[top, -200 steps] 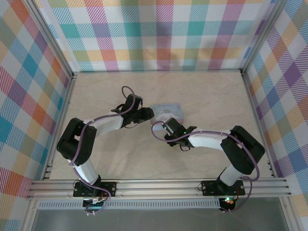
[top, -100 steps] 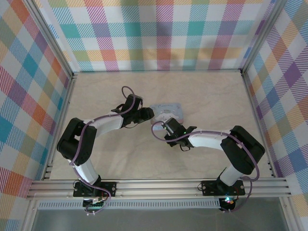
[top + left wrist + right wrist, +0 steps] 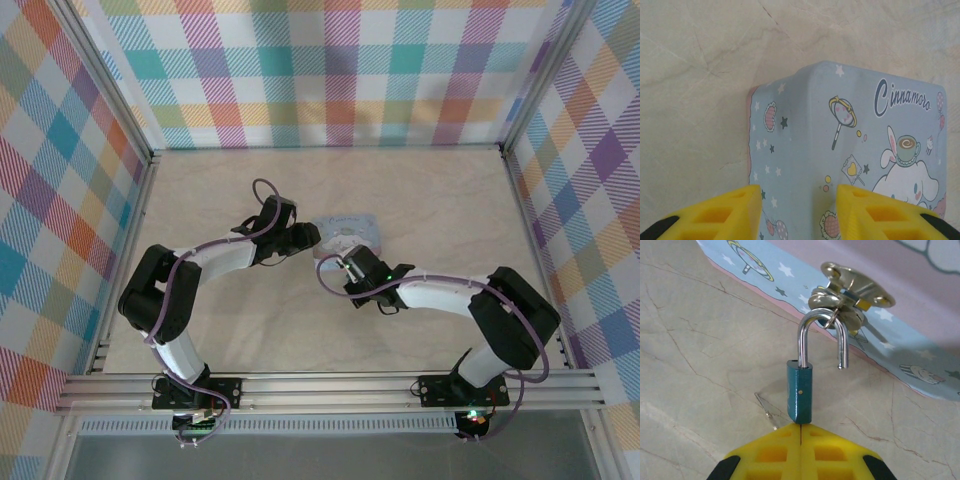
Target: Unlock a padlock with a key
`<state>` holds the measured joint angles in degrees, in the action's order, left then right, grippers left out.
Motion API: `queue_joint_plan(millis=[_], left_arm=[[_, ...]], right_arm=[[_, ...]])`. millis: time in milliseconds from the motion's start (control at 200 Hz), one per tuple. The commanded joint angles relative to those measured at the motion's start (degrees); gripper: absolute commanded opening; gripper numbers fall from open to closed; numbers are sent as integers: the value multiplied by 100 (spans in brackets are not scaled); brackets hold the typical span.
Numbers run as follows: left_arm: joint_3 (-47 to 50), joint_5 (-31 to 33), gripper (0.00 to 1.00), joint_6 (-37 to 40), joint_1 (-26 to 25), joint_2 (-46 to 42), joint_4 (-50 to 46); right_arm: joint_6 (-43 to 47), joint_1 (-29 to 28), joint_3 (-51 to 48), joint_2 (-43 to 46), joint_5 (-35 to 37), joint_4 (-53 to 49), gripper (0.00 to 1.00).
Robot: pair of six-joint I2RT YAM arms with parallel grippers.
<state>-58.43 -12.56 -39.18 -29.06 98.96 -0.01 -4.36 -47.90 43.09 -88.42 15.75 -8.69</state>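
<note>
The padlock (image 3: pixel 800 392), a small teal body, hangs by its silver shackle from the brass hasp (image 3: pixel 852 290) of the light-blue cartoon box (image 3: pixel 920 365). One shackle leg stands free of the body. My right gripper (image 3: pixel 801 426) is shut, its yellow tips meeting right under the padlock's underside. A thin pale sliver, the key (image 3: pixel 764 407), sticks out from beneath the left finger. My left gripper (image 3: pixel 799 210) straddles the box (image 3: pixel 850 150) at its left end (image 3: pixel 310 240), one finger on each side of its side wall.
The box (image 3: pixel 350 236) lies flat mid-table between both arms. Checked walls close the table at the left, right and back. Bare marble-look tabletop (image 3: pixel 440 200) stretches behind and to the right of the box.
My right gripper's jaws have closed under the padlock, and the right arm's elbow has shifted a little to the right. The left arm and the box have stayed put.
</note>
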Motion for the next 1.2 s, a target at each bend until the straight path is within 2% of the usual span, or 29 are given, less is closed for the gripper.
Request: queue_joint_plan(millis=[0,340,1195], left_arm=[[-37,-19,44,22,58,38,31],[-110,-50,44,86,85,57,-24],[-135,-89,44,70,91,79,-35]], right_arm=[[294,35,31,147,-159,-26,0],[548,35,368,0,-406,-313,0],[1347,9,518,-22,-585,-182,0]])
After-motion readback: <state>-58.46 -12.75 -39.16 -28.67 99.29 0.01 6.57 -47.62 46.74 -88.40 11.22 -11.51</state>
